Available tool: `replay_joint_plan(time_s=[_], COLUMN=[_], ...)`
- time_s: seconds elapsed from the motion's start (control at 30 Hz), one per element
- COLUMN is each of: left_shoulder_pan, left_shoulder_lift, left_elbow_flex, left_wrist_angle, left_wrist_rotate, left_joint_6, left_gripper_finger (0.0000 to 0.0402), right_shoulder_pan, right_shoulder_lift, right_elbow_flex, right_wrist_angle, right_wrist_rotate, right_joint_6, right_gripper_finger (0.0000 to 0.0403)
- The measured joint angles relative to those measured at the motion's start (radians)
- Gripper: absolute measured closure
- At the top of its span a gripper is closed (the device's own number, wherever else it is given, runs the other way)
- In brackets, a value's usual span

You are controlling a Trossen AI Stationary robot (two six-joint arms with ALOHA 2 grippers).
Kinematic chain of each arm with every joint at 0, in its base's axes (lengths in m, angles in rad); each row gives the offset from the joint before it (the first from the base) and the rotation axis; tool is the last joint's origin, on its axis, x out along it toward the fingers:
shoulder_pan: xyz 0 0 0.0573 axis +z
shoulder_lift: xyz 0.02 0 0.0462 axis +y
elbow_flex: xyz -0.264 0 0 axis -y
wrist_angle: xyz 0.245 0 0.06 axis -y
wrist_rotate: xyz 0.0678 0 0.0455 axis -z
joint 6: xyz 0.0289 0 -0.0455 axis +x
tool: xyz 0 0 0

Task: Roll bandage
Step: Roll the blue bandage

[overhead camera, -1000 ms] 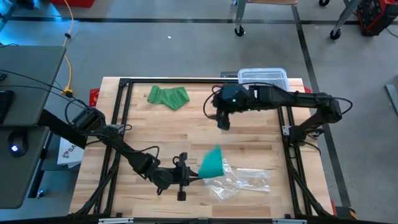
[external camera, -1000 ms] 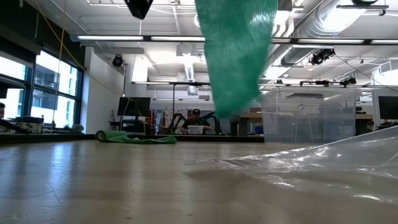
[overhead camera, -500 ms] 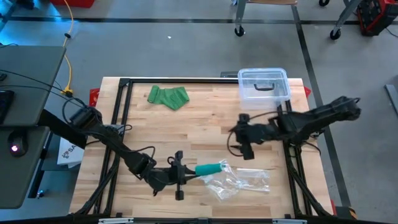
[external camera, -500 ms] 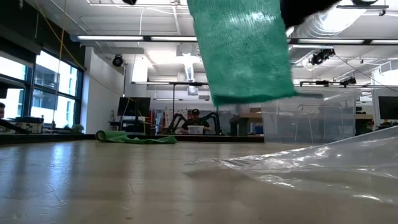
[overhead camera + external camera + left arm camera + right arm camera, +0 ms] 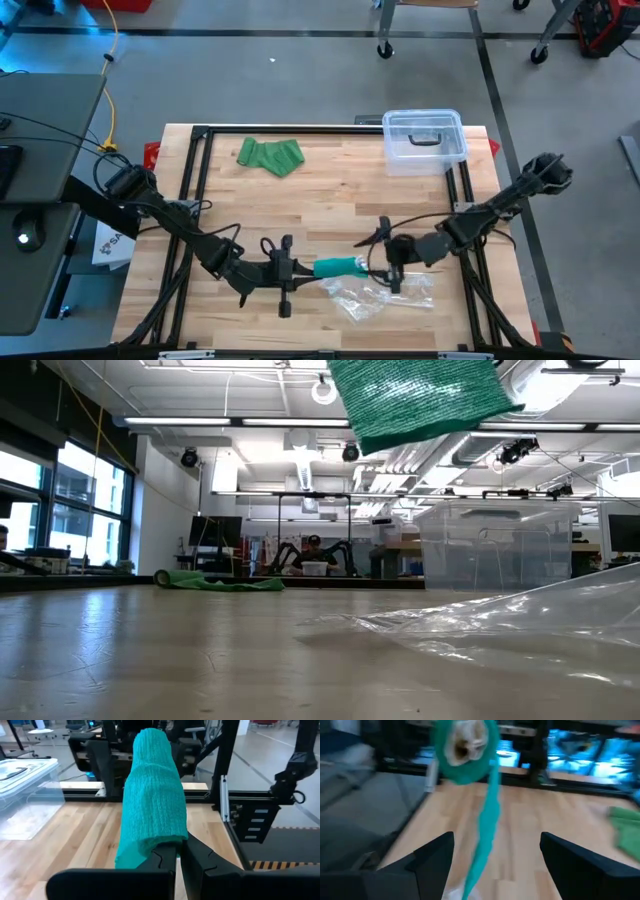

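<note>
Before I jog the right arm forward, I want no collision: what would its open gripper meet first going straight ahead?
Most likely the teal rolled bandage, held in the left gripper. It lies directly ahead of the right gripper, though depth is hard to judge.

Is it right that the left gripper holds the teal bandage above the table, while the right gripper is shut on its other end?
Not quite. The left gripper does hold the teal bandage above the table, but the right gripper is open, not shut on it. The right wrist view shows its fingers spread wide, facing the roll's end.
</note>
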Motion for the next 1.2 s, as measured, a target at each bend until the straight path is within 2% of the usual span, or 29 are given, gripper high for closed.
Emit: replay_joint_plan(time_s=[0.17,0.27,0.37,0.47,0.5,0.53,0.7,0.83,0.93,1.0,1.2], left_shoulder_pan=[0.0,-0.001,-0.003,-0.01,-0.012,-0.015,-0.029,-0.04,-0.046,-0.052,-0.075], left_shoulder_lift=[0.0,0.0,0.0,0.0,0.0,0.0,0.0,0.0,0.009,0.014,0.013], left_elbow_flex=[0.0,0.0,0.0,0.0,0.0,0.0,0.0,0.0,0.0,0.0,0.0], left_wrist_angle=[0.006,0.011,0.011,0.015,0.018,0.018,0.017,0.016,0.016,0.016,0.074], left_wrist_rotate=[0.017,0.066,0.097,0.16,0.19,0.224,0.398,0.463,0.487,0.488,0.439], left_joint_6=[-0.005,-0.015,-0.034,-0.051,-0.059,-0.07,-0.17,-0.246,-0.28,-0.277,-0.123], left_gripper_finger=[0.0398,0.0398,0.0398,0.0398,0.0398,0.0398,0.0398,0.0398,0.0398,0.0398,0.0398], right_shoulder_pan=[0.008,0.019,0.034,0.038,0.038,0.038,0.015,-0.022,-0.058,-0.08,-0.076], right_shoulder_lift=[0.124,0.166,0.18,0.18,0.18,0.181,0.18,0.181,0.181,0.181,0.181], right_elbow_flex=[0.121,0.182,0.216,0.225,0.222,0.218,0.21,0.209,0.209,0.206,0.111], right_wrist_angle=[-0.011,-0.052,-0.056,-0.052,-0.055,-0.05,-0.015,-0.027,-0.089,-0.132,-0.059], right_wrist_rotate=[0.092,0.189,0.255,0.304,0.319,0.338,0.362,0.363,0.36,0.319,0.225], right_joint_6=[-0.08,-0.167,-0.259,-0.33,-0.355,-0.381,-0.433,-0.462,-0.453,-0.409,-0.284], right_gripper_finger=[0.0115,0.0141,0.0212,0.0333,0.0366,0.0383,0.0397,0.04,0.0401,0.0402,0.0402])
